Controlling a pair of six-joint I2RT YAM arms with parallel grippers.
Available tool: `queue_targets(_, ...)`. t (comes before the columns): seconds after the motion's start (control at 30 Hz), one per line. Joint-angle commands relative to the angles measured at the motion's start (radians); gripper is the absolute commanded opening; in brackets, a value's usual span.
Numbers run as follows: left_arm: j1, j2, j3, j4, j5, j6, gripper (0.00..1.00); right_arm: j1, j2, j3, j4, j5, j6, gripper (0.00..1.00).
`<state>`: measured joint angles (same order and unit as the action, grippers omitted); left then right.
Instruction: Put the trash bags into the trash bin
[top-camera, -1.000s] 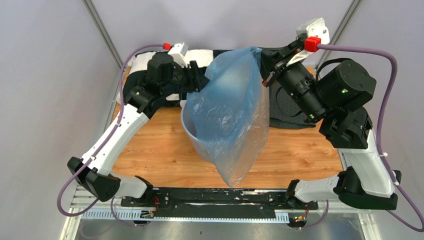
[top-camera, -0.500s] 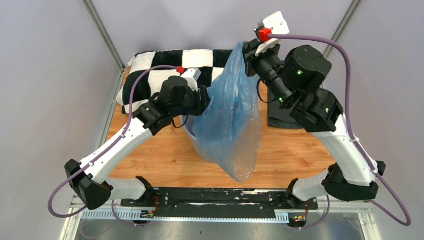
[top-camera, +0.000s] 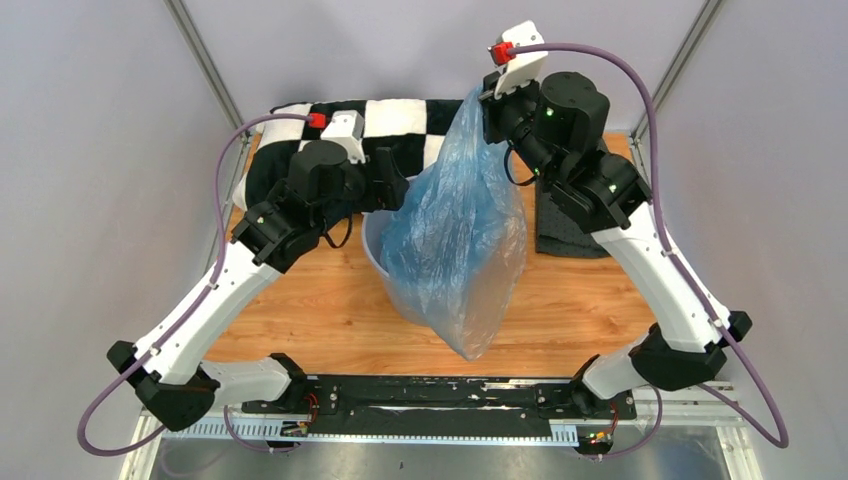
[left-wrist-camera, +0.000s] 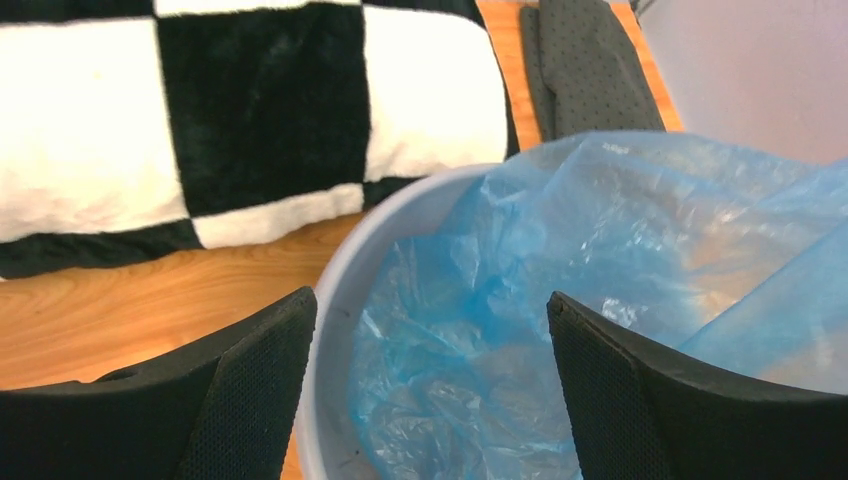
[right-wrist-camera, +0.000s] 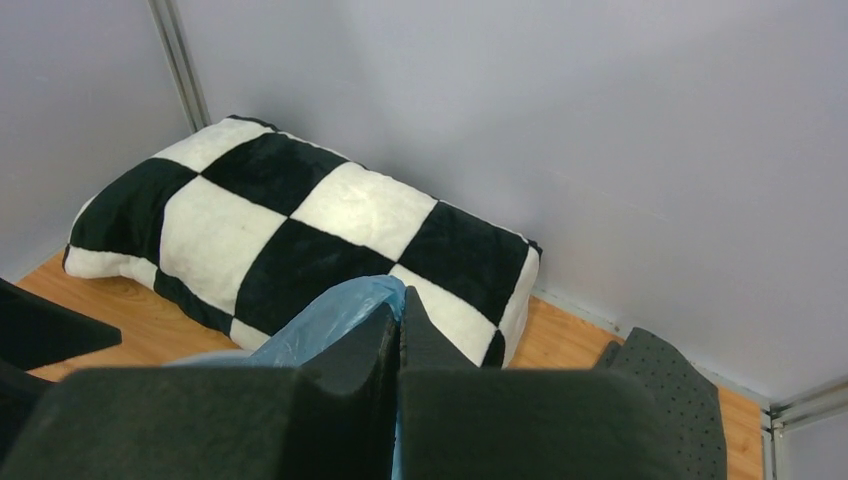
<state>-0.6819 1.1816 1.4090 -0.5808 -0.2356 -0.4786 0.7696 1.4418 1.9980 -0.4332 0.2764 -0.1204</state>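
Observation:
The trash bag, a thin crinkly light-blue sack, hangs from my right gripper, which is shut on its top corner high above the table. In the right wrist view the fingers are pressed together on the blue film. The bag covers most of the light-grey trash bin. In the left wrist view, part of the bag lies inside the bin's rim. My left gripper is open wide over the bin's left side, holding nothing; from above the left gripper sits beside the bag.
A black-and-white checkered pillow lies along the back of the wooden table. A dark grey dotted mat lies at the back right, under my right arm. Grey walls close in the sides and back.
My right gripper has carried the bag's top down and to the left. My left gripper has opened wide and is off the bag.

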Motion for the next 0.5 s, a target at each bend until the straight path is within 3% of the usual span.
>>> queue_targets(0.0,0.008,-0.036,0.109,-0.047,-0.048,0.079,0.88,-0.009,0.042,0.043,-0.060,-0.019,0.023,0.00)
queue_targets(0.27,-0.015,-0.065,0.277,-0.175,0.017,0.137,0.89,-0.009,0.151,0.163,-0.131,0.009,0.058,0.00)
queue_targets(0.47,-0.211,-0.039,0.388,-0.236,-0.098,0.195,0.90,-0.009,0.219,0.240,-0.182,0.067,0.078,0.00)
